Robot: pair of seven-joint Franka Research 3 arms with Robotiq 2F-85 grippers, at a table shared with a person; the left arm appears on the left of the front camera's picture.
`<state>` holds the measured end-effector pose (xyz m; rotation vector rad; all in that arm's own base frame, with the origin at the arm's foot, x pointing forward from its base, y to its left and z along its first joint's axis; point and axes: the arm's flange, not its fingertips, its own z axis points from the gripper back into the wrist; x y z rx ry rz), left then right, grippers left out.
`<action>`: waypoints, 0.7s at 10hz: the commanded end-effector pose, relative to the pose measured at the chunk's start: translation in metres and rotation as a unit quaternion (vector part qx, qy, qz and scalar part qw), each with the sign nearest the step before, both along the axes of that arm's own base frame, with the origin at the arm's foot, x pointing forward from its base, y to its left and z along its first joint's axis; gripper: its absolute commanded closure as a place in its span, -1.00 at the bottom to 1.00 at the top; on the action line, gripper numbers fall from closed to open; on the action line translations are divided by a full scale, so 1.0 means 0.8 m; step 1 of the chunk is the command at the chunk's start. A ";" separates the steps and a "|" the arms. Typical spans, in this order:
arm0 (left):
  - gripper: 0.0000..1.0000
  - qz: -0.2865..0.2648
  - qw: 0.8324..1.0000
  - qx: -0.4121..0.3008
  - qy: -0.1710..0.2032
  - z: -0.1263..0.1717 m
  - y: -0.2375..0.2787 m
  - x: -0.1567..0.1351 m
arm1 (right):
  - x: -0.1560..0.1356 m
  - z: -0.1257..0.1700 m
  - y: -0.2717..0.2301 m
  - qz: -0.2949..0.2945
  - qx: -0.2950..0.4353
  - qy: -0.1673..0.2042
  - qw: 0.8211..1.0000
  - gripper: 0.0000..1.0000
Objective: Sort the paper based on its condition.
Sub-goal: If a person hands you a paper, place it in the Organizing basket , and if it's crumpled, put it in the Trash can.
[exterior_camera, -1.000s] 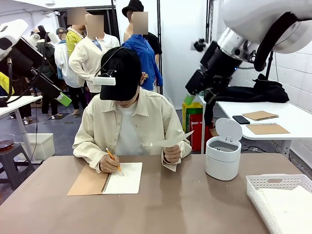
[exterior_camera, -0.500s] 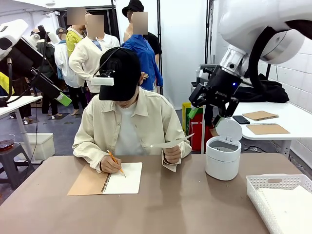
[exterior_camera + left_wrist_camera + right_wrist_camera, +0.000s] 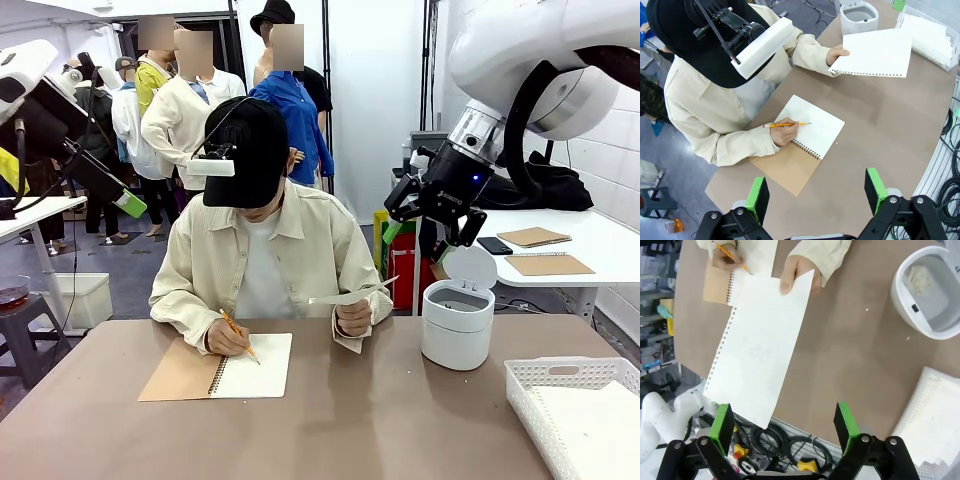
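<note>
A person at the far side holds out one white paper [image 3: 352, 293] with a torn spiral edge in one hand. In the right wrist view the paper [image 3: 762, 345] carries faint pencil marks and lies below and ahead of my right gripper [image 3: 783, 422], which is open and apart from it. In the front view the right gripper [image 3: 428, 225] hangs high, right of the sheet. My left gripper [image 3: 816, 195] is open and empty, well above the table, looking down on the paper [image 3: 875, 52]. More white sheets [image 3: 590, 420] lie in the basket.
The person's other hand pencils in a spiral notebook [image 3: 220, 367] with a brown cover. A white bin [image 3: 457, 320] with its lid up stands at the right, off to the side of the right gripper. A white lattice basket [image 3: 560, 375] sits at the near right corner.
My right arm has swung down and turned its gripper toward the table, with the bin off to its side. The person keeps writing and holds the sheet still.
</note>
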<state>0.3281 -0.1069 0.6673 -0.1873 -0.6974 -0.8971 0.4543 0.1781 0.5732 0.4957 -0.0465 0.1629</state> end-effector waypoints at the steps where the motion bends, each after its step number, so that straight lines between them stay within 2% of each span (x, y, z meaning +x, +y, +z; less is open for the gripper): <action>1: -1.00 0.002 1.000 -0.002 -0.001 0.001 0.001 0.001 | 0.030 -0.016 0.001 -0.057 0.031 0.062 0.996 -1.00; 2: -1.00 0.002 1.000 -0.002 -0.001 0.001 0.001 0.001 | 0.050 -0.030 0.008 -0.079 0.061 0.110 0.989 -1.00; 4: -1.00 0.002 1.000 -0.002 -0.001 0.001 0.001 0.001 | 0.068 -0.055 0.013 -0.103 0.069 0.185 0.975 -1.00; 6: -1.00 0.002 1.000 -0.002 -0.001 0.001 0.001 0.001 | 0.081 -0.080 0.014 -0.117 0.086 0.239 0.960 -1.00; 7: -1.00 0.002 1.000 -0.002 -0.001 0.001 0.001 0.001 | 0.087 -0.095 0.014 -0.118 0.106 0.279 0.947 -1.00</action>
